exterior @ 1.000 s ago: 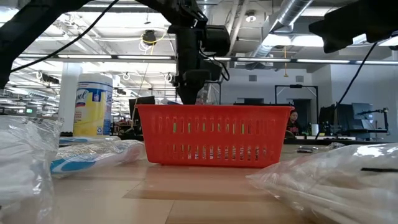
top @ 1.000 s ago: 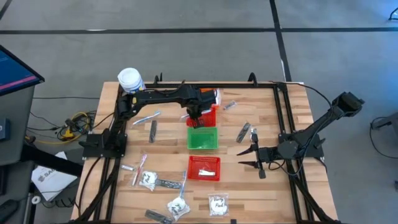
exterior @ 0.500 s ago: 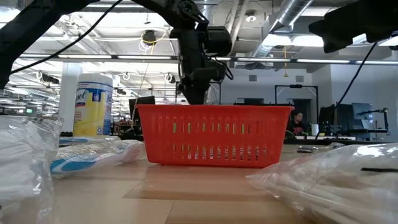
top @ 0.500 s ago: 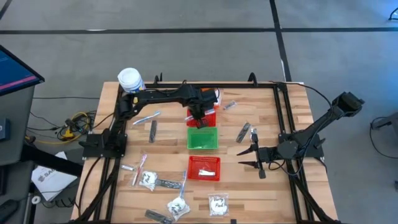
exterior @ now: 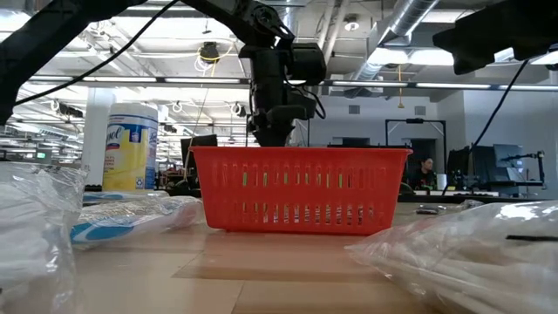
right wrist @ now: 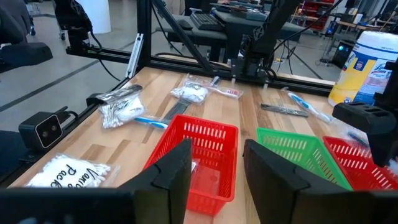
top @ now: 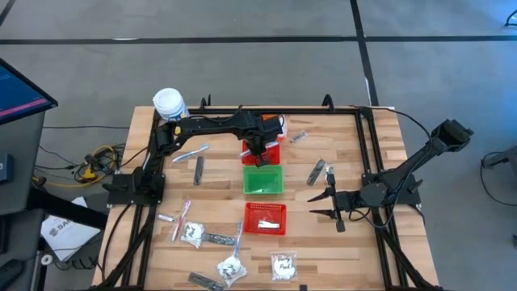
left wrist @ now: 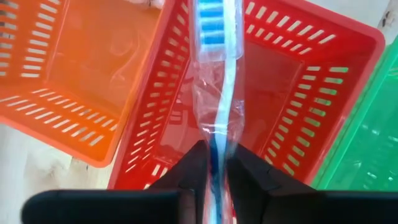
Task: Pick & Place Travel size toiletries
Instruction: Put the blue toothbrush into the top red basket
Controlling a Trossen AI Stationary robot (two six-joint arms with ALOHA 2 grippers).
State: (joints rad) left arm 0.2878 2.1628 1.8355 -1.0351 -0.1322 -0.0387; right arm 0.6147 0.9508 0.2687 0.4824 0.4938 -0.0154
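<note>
My left gripper point(top: 260, 149) stands over the far red basket point(top: 273, 153), pointing down, shut on a blue-and-white toothbrush point(left wrist: 217, 93) in a clear wrapper. Beside that basket sit an orange basket point(left wrist: 74, 81) and a green basket point(top: 263, 179). A second red basket point(top: 265, 217) stands nearer and holds a pale item. More toiletries lie loose on the table: sachets point(top: 194, 233) point(top: 283, 265), a toothbrush point(top: 190, 152) and a dark strip point(top: 199, 167). My right gripper point(top: 319, 202) waits open at the table's right, with nothing between its fingers. My left gripper pinches the toothbrush's handle point(left wrist: 214, 146) between its two fingers, through the clear wrapper. The fingers come from above, pointing down into the red basket point(left wrist: 292, 93). The brush reaches out from the fingers across the basket's inside, its bristle end point(left wrist: 211, 28) near the basket's wall. Whether it touches the basket I cannot tell.
A large white jar with a yellow label point(top: 170, 103) stands at the far left corner. Small items point(top: 317, 171) point(top: 299, 136) lie right of the baskets. Black frame rails point(top: 367, 162) run along the table's sides. Bare wood shows between the baskets and the right rail.
</note>
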